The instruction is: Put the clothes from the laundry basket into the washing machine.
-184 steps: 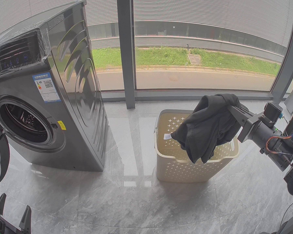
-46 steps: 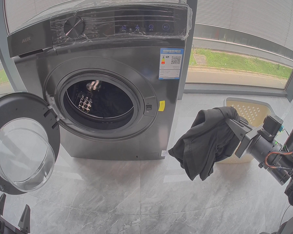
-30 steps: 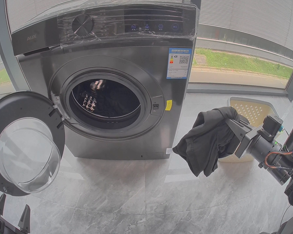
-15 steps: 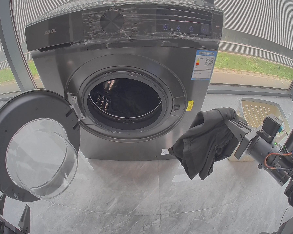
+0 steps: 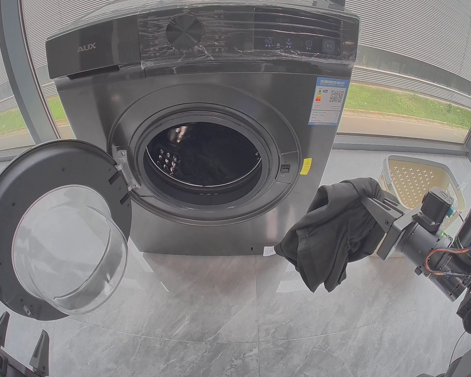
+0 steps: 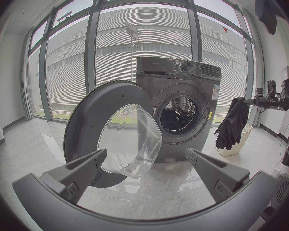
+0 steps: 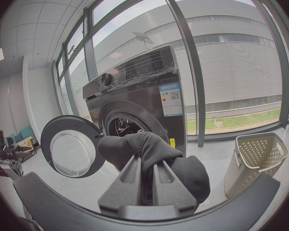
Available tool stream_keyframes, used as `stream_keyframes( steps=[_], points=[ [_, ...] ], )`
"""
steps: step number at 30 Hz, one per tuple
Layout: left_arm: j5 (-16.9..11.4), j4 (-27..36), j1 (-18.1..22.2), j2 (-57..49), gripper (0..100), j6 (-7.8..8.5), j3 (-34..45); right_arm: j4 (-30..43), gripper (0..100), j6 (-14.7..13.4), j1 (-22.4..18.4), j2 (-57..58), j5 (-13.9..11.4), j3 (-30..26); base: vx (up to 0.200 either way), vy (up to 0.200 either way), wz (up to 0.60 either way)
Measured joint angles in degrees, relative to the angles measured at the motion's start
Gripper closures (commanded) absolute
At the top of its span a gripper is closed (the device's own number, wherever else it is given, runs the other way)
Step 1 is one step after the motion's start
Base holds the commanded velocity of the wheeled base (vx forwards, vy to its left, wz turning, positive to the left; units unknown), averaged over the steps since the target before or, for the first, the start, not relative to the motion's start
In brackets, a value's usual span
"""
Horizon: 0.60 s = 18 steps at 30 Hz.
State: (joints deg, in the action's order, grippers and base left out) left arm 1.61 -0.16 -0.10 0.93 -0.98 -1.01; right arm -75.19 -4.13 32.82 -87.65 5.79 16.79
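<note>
The right gripper (image 7: 146,161) has its jaws clamped on a fold of a dark garment (image 5: 332,236), which hangs between the washing machine (image 5: 204,90) and the laundry basket (image 5: 421,179). The left gripper (image 6: 145,152) sits low, jaws wide apart and holding nothing, facing the swung-open door (image 5: 52,226). The garment hides the basket's near corner, and the dark drum's contents are hard to make out.

Brightly lit by daylight through tall glass windows (image 5: 403,53), glaring off glossy grey marble floor (image 5: 220,310), bowed toward edges.
</note>
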Motion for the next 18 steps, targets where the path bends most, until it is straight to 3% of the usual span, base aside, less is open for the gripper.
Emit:
stream_keyframes(
  steps=[12, 18],
  points=[
    [-0.06, -0.09, 0.0, 0.0, 0, -0.41, 0.0, 0.01, 100, 0.11, 0.01, -0.02, -0.11, -0.34, 0.0, 0.2, 0.0],
    [-0.06, -0.11, 0.0, 0.0, 0, -0.37, 0.0, 0.06, 100, 0.06, 0.39, -0.22, -0.18, -0.54, 0.0, 0.0, 0.0]
  ],
)
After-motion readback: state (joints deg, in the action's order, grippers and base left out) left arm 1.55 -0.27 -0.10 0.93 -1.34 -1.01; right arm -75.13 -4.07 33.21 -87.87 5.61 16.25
